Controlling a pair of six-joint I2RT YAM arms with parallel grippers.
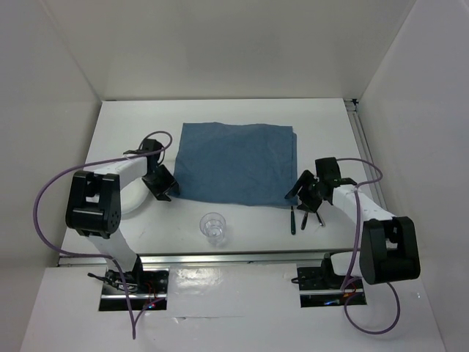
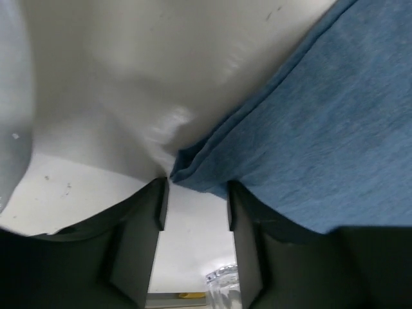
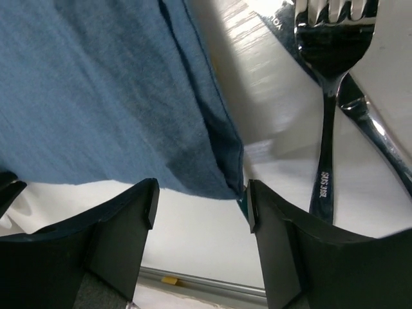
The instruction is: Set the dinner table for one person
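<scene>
Bunching is your main risk. The blue cloth placemat (image 1: 238,161) lies spread on the middle of the white surface (image 1: 132,117), which runs from the metal rail (image 1: 242,256) at the near edge back to the walls and carries everything. One arm is at each near corner of the cloth. Your left fingers (image 2: 138,251) stand narrowly apart and hold nothing, with the near-left corner, which looks folded double, just at their tips. If you close on only one layer, I judge the cloth would drag and wrinkle rather than shift flat. Your right fingers (image 3: 122,238) are spread wide, also empty, and in the wrist view the near-right corner lies between them. A fork (image 3: 328,148) and a second utensil (image 3: 373,129) lie just beside that corner, so a sideways sweep could knock them. The clear glass (image 1: 213,227) stands near the rail between the arms, and pulling the cloth toward you could tip it.
</scene>
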